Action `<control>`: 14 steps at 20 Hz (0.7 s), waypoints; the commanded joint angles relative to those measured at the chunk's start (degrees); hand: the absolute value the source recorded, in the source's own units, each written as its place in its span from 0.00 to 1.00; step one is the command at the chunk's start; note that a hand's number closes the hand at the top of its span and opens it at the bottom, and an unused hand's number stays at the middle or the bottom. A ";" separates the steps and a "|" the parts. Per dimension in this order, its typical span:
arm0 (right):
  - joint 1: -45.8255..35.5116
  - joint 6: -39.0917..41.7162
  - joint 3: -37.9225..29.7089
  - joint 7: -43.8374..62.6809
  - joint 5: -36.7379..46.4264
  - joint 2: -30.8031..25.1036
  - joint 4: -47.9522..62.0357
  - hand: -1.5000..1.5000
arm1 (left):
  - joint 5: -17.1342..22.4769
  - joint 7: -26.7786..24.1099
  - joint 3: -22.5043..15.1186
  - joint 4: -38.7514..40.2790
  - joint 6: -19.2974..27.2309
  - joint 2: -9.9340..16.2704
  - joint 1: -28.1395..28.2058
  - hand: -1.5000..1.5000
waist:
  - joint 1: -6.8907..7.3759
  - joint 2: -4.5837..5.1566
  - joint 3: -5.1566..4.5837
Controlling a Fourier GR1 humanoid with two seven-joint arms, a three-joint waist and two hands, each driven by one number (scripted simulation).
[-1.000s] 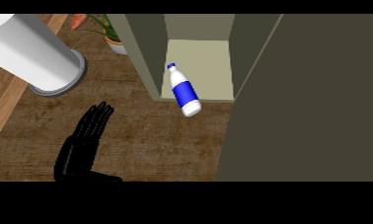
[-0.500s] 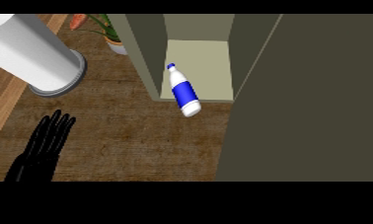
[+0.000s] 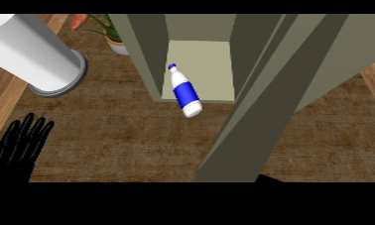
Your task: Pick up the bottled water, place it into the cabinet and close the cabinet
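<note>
The water bottle (image 3: 184, 91), white with a blue label and blue cap, lies on its side in the open cabinet (image 3: 147, 55). Its cap points inward and its base juts past the front edge of the pale shelf (image 3: 209, 58). The grey cabinet door (image 3: 253, 125) slants from the upper right down to the lower middle, just right of the bottle. My left hand (image 3: 22, 144) shows at the lower left, fingers straight and pointing up, far from the bottle. A dark sliver of my right hand (image 3: 270, 178) peeks out beneath the door's lower end.
A large white cylinder (image 3: 36, 55) stands at the left on the brown wooden counter (image 3: 124, 140). A potted plant (image 3: 110, 33) sits behind the cabinet's left wall. More counter shows to the right of the door.
The cabinet door has swung and now looks much narrower, uncovering counter at the right. My left hand has drifted left and lower. The bottle has not moved.
</note>
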 commanded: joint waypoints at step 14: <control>-37.38 -37.17 11.18 -5.47 0.05 13.36 30.92 1.00 | 5.42 5.93 7.12 -11.67 -1.15 5.17 6.60 0.00 | 1.60 1.45 0.27</control>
